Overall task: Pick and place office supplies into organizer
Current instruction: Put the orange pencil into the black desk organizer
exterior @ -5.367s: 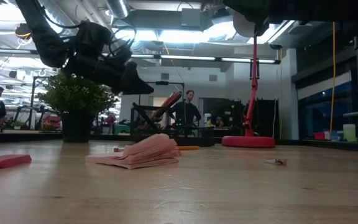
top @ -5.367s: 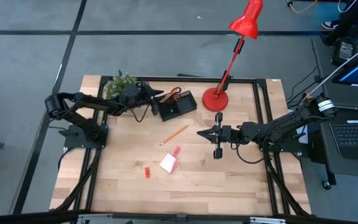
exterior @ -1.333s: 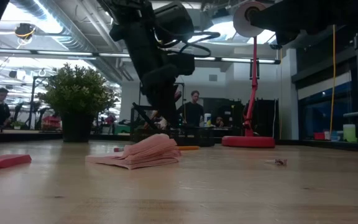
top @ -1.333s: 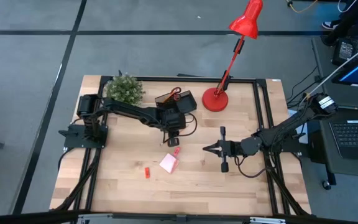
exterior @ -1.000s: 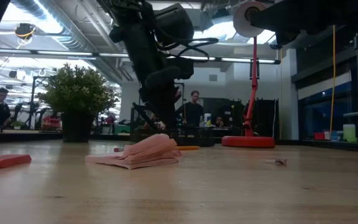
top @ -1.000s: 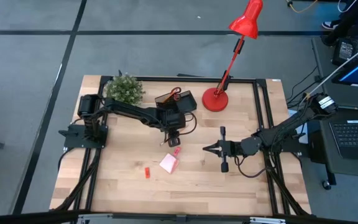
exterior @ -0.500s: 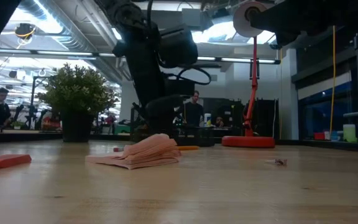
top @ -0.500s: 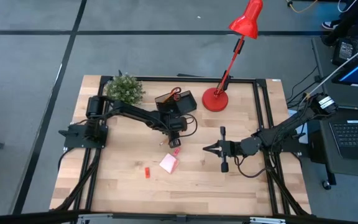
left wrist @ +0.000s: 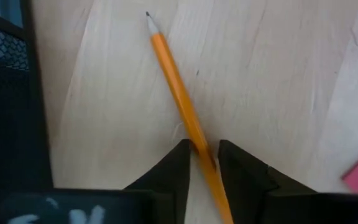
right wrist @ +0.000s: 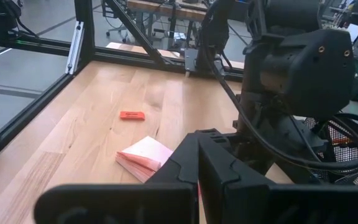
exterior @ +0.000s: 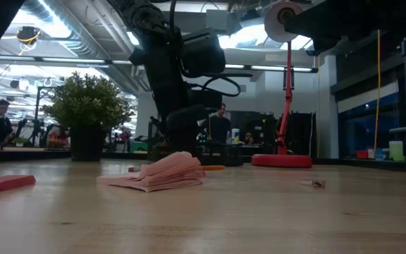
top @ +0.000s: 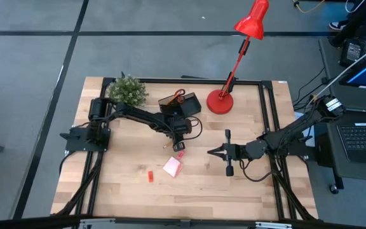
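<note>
the red block [top: 150, 176] and the note pad [top: 171, 167] are lying loose on the worktop [top: 126, 191], waiting to be collected. the left pincer [left wrist: 201, 155] is closing its fingers around an orange pencil [left wrist: 178, 102] beside the organizer [top: 184, 107], which is already holding the scissors [top: 177, 97]. the right pincer [top: 212, 152] is idling shut alongside.

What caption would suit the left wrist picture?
Left claw closing around an orange pencil lying on the wooden table.

Robotics lab, framed wooden table [top: 132, 191], workbenches, laptop [top: 364, 137], exposed ceiling ducts
</note>
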Available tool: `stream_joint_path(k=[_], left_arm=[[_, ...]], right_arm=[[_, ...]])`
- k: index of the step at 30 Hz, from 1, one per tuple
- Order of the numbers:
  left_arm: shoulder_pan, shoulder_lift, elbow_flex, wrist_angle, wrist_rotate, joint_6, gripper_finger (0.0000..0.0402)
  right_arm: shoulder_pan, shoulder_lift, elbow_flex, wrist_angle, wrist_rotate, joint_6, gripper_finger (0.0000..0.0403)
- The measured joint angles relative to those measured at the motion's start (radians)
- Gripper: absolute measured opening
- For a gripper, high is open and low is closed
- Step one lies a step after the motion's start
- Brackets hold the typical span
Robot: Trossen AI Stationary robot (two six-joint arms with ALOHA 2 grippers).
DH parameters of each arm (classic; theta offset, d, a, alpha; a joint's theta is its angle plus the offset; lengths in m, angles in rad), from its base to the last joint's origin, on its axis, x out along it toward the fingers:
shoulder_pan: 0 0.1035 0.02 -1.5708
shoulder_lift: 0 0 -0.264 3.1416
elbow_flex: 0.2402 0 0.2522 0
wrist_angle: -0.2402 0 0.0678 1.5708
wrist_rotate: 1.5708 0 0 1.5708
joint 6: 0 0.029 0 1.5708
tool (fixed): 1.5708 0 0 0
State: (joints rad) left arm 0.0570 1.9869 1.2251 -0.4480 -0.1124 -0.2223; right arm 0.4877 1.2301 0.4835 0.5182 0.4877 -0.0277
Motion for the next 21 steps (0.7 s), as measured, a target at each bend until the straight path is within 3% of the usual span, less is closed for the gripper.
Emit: stream_joint_path(k=[9, 21], left_arm=[[-0.001, 0.002, -0.001, -0.002, 0.015, 0.016, 0.0015], [-0.002, -0.027, -0.006, -0.006, 0.022, 0.071, 0.0011]], right_arm=[[0.0, 0.0, 0.0, -0.002, 0.0, 0.0, 0.0004], [0.0, 0.0, 0.0, -0.016, 0.0, 0.001, 0.0004]])
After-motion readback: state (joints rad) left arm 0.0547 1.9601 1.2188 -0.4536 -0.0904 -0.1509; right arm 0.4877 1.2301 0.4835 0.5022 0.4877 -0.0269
